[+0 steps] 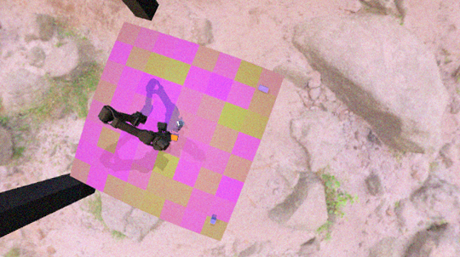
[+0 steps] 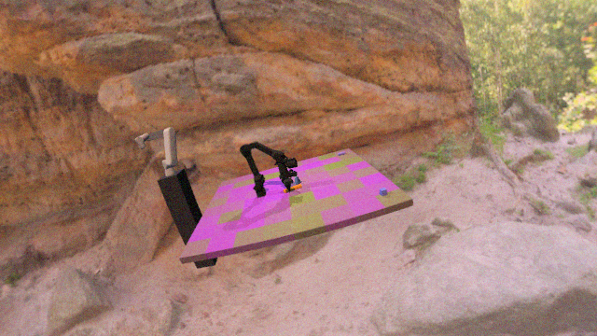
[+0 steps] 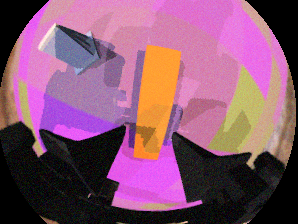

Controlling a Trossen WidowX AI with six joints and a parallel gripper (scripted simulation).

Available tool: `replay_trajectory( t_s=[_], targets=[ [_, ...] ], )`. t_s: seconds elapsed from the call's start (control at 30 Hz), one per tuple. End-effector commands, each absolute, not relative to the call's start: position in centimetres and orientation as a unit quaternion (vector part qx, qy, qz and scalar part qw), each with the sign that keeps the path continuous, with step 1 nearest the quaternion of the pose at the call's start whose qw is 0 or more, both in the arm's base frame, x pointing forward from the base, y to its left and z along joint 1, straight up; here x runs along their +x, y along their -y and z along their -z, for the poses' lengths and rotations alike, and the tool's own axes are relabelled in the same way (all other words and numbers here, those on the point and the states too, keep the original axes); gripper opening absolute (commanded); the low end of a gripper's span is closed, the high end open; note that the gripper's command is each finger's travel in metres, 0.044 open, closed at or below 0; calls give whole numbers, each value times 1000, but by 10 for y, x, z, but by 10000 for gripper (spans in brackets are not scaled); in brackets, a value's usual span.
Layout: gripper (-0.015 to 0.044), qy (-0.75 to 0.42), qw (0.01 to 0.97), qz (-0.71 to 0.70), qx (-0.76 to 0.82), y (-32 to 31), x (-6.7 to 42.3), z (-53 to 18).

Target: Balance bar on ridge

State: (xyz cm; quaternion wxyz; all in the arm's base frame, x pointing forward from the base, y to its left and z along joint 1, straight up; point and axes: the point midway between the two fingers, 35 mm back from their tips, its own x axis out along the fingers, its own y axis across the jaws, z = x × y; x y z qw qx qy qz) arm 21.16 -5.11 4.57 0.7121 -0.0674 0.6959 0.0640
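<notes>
The orange bar [image 1: 174, 138] [image 2: 296, 187] [image 3: 161, 80] lies flat on the patchwork table [image 1: 191, 164] [image 2: 336, 187]. The blue-grey ridge [image 1: 180, 124] [image 2: 298, 180] [image 3: 70, 49] stands close beside it, to the bar's upper left in the wrist view, and does not touch it. My gripper [image 2: 288, 189] [image 3: 149, 132] is open, low over the near end of the bar. Its black fingertips are on either side of that end, with a gap showing on each side in the wrist view. In the top view the arm hides the fingertips and part of the bar.
A small purple block [image 1: 263, 88] [image 2: 341, 153] lies near one table corner, and a small blue block [image 1: 213, 219] [image 2: 382, 191] near another. Black posts [image 1: 28, 207] [image 2: 179, 205] stand by the table, one carrying a grey fixture [image 2: 170, 147].
</notes>
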Motion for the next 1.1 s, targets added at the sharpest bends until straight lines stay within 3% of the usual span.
replay_trajectory(
  t_s=[0.0,0.1,0.37,0.5,1.07],
  targets=[
    [236,-696,712,-64,-67,51,212,-46],
    [157,-696,712,-64,-67,51,212,-46],
    [104,-696,712,-64,-67,51,212,-46],
    [0,-696,712,-64,-67,51,213,-52],
    [0,-696,712,-63,-67,52,216,-95]
  ],
)
